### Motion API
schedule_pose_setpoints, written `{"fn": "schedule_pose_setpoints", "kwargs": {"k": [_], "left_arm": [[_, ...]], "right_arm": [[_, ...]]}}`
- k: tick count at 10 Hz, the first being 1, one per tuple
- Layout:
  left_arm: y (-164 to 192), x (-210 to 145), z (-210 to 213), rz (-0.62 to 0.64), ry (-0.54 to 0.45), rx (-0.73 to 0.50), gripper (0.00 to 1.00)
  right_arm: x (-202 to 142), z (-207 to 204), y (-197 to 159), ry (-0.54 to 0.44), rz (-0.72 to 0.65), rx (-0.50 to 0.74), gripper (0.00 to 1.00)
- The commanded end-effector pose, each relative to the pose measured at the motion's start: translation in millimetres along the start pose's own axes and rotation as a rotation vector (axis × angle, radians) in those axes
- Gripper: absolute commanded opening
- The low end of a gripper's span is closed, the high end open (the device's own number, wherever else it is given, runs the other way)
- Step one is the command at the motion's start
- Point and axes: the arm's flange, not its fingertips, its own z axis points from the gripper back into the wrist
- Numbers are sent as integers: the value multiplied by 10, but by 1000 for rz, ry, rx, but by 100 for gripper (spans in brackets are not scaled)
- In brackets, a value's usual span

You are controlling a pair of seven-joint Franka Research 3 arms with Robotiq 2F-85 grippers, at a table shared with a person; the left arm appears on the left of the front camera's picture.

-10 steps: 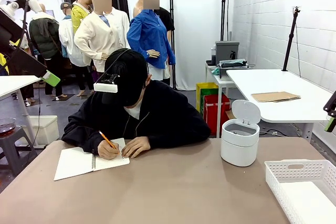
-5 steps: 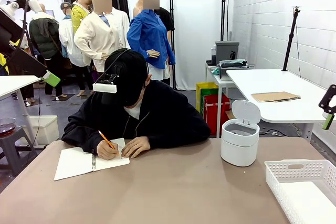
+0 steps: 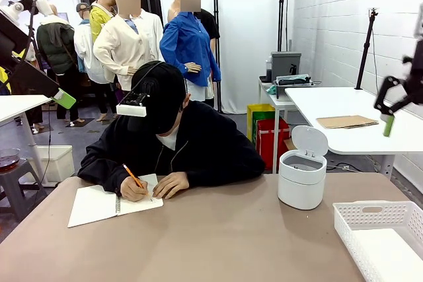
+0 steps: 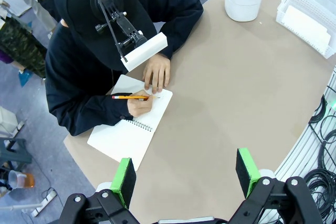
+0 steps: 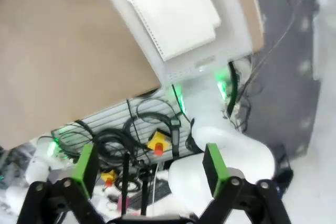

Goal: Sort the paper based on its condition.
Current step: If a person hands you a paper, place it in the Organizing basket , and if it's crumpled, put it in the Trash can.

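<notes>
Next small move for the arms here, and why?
Probably hold both arms off the table for now. The person's hand is writing with a pencil in the notebook, and that page is bound in, so reaching now would likely meet the hand. Left gripper and right gripper are open, raised, ready.

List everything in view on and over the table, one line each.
table: one, brown, under everything
notebook: one, white, spiral-bound, open before the person
pencil: one, orange, held over the notebook
bin: one, white, lid up, far right
tray: one, white, perforated, near right corner
paper: at least one sheet, white, inside the tray
writing hand, other hand: two, on the notebook
left gripper: one, black, green pads, open above the table
right gripper: one, black, green pads, open, raised at right
</notes>
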Motion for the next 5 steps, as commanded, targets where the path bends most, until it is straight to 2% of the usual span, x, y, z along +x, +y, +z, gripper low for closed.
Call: {"fn": "schedule_pose_setpoints", "kwargs": {"k": [1, 3, 4, 5], "left_arm": [[5, -9, 5, 0, 1, -2, 100], [5, -9, 5, 0, 1, -2, 100], [5, -9, 5, 0, 1, -2, 100], [5, -9, 5, 0, 1, -2, 100]], "right_arm": [[-12, 107, 197, -134, 193, 148, 100], [-110, 106, 350, -182, 354, 282, 100], [-192, 73, 437, -210, 496, 348, 100], [-319, 1, 539, -291, 612, 347, 100]]}}
